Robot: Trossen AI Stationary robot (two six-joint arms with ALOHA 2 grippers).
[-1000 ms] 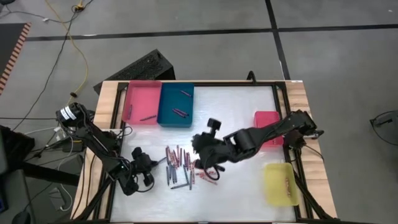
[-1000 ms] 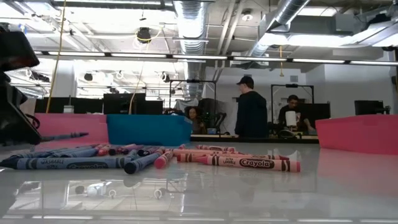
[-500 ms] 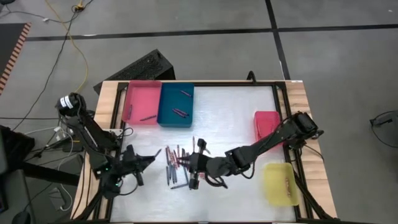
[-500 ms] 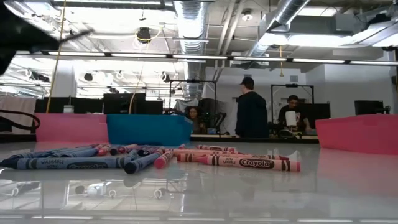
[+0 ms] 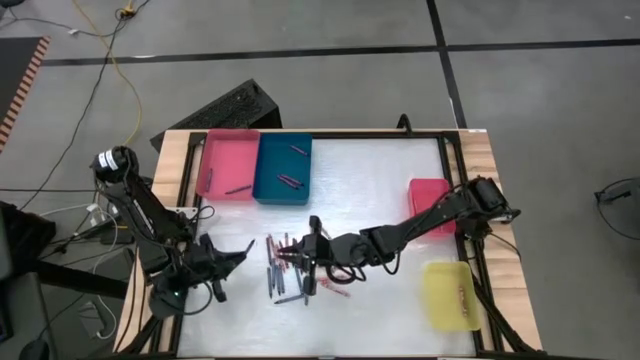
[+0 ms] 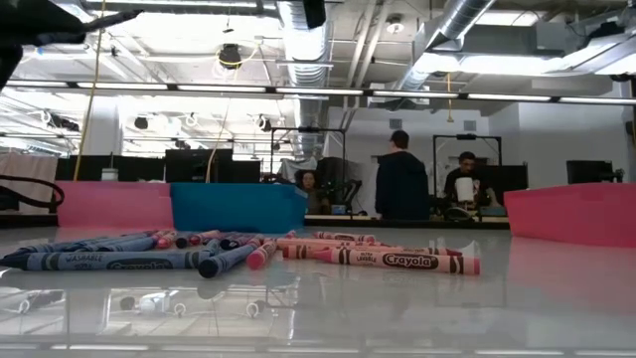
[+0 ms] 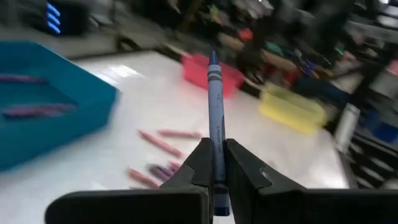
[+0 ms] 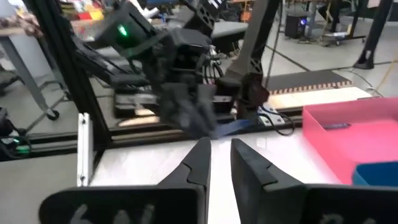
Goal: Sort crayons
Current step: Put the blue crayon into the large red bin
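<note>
We read the left end effector [image 7: 214,163] as clamped on a grey-blue crayon [image 7: 214,118], which stands up between its fingers with the tip pointing away from the wrist. That arm sits at the near left of the bench [image 5: 380,190], lifted clear of the surface, and we judge it holds the stick this way to hand it over to the right end effector; the blue tray [image 5: 282,168] is at the far left, where a few crayons already lie.

The right end effector [image 5: 312,245] reaches in over the crayon pile [image 5: 290,268] in the middle of the bench, its fingers only narrowly parted with nothing visibly between them; we take it to be lining up to take the stick from the left one.

The crayons are thin paper-wrapped sticks, red, pink, grey-blue and dark, lying loosely side by side and crossing one another. From bench level the nearest red one [image 6: 397,261] shows its printed label, and a grey-blue one [image 6: 109,261] lies at the left of the heap.

The pink tray [image 5: 226,165] sits just beside the blue one, the red tray [image 5: 430,200] at the right edge, and the yellow tray [image 5: 450,295] nearer on that side.
</note>
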